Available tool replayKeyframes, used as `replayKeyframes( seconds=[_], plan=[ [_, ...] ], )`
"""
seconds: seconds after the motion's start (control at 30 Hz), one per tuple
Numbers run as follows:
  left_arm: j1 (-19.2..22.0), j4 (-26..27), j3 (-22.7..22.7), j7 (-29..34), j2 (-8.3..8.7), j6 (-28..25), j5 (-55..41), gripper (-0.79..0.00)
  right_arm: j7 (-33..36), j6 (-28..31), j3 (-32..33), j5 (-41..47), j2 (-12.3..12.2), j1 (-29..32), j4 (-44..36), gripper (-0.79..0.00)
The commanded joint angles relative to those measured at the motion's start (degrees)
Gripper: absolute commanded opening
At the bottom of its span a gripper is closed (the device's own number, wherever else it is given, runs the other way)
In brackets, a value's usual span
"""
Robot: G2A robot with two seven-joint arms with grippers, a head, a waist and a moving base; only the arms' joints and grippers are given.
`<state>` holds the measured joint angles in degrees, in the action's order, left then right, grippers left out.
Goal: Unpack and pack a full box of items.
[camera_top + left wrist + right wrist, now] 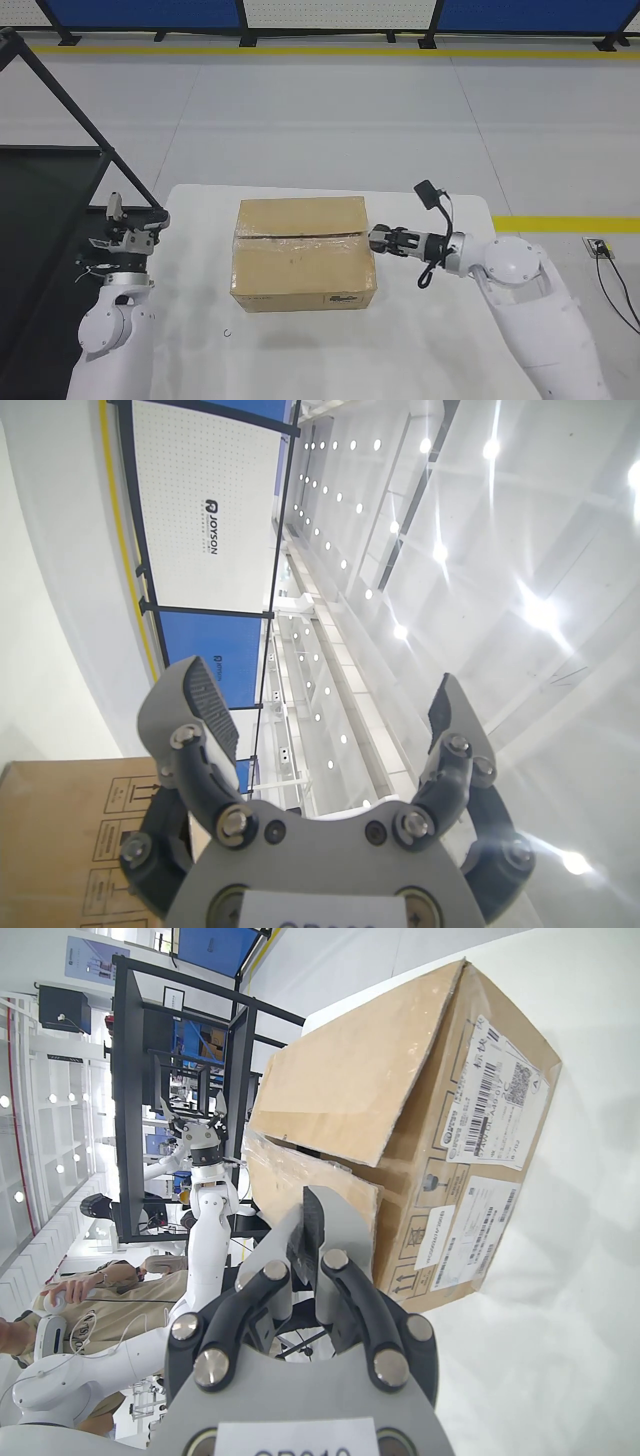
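A brown cardboard box [300,255] stands in the middle of the white table [430,340], its top flaps lying down along a seam covered with crumpled clear tape. In the right wrist view one flap of the box [400,1103] is lifted a little at the seam. My right gripper [376,240] is shut, its tips [312,1208] against the box's right end at the level of the flaps. Left of the box my left gripper [128,226] points upward and is open [325,710], holding nothing. A corner of the box [60,825] lies beside it.
A black metal frame [60,110] stands off the table's left side, close to the left arm. A small dark ring [229,333] lies on the table in front of the box. Bare tabletop runs along the front and right.
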<state>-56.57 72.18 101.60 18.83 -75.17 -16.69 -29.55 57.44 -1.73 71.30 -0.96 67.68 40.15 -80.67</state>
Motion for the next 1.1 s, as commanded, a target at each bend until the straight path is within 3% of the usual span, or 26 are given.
replayKeyframes(
  seconds=[0.0, 0.63, 1.07],
  plan=[
    [-0.24, -0.26, 0.05, 0.84, 0.14, -0.14, 0.31, 0.000, -0.29, -0.15, -0.23, 0.26, 0.02, -0.28, -0.46, -0.785],
    [-2.26, -1.02, -0.75, 4.55, 0.93, -0.20, 0.91, 0.000, 0.55, 0.03, -4.68, 1.68, 0.43, -4.49, -2.52, -0.785],
    [-3.01, -1.08, -1.36, 5.52, 1.37, -0.77, 1.23, 0.000, -2.33, 1.80, -7.03, 3.13, 1.01, -6.54, -3.46, -0.785]
  ],
)
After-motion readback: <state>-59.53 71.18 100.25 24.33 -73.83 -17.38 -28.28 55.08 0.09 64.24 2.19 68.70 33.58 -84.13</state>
